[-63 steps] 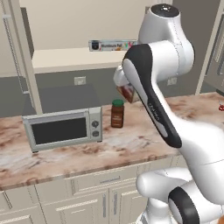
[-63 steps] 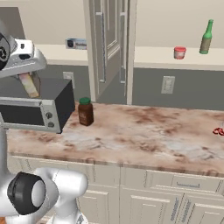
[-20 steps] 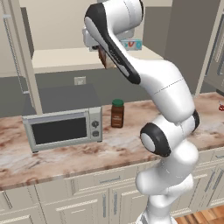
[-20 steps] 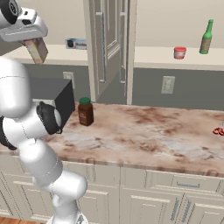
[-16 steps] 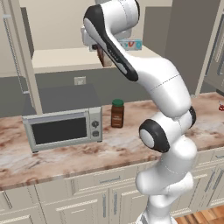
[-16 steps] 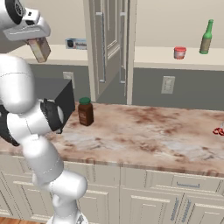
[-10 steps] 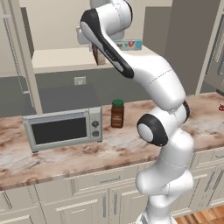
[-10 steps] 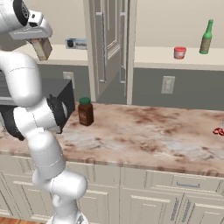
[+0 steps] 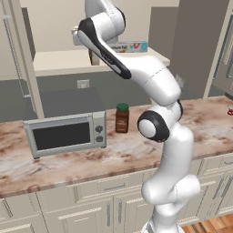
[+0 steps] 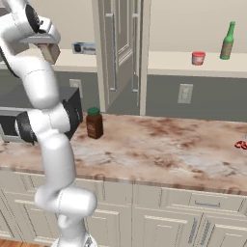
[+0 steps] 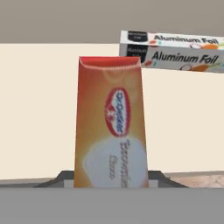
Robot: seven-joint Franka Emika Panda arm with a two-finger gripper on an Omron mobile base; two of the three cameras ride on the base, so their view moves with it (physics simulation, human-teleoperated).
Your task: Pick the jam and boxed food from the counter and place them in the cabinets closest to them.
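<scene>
My gripper (image 10: pixel 47 45) is raised to shelf height and shut on the top of the boxed food (image 10: pixel 50 53), a reddish-tan carton (image 11: pixel 109 122) that hangs upright in front of the cream interior of the open left cabinet (image 9: pixel 54 61). In the left base view the carton (image 9: pixel 94 58) peeks out behind my forearm. The jam (image 10: pixel 198 58), a squat red-lidded jar, stands at the front of the right cabinet's shelf. The marble counter (image 10: pixel 159 144) runs below.
A long foil box (image 11: pixel 175 50) lies on the left shelf behind and right of the carton. Microwave (image 9: pixel 66 132) and brown green-lidded jar (image 9: pixel 121 118) stand on the counter. Open cabinet door (image 10: pixel 120 48), green bottle (image 10: pixel 227 41), a small red thing (image 10: pixel 240 144) at the counter's right end.
The arm has lifted the carton from just above the counter to shelf height, then carried it leftward along the open left cabinet.
</scene>
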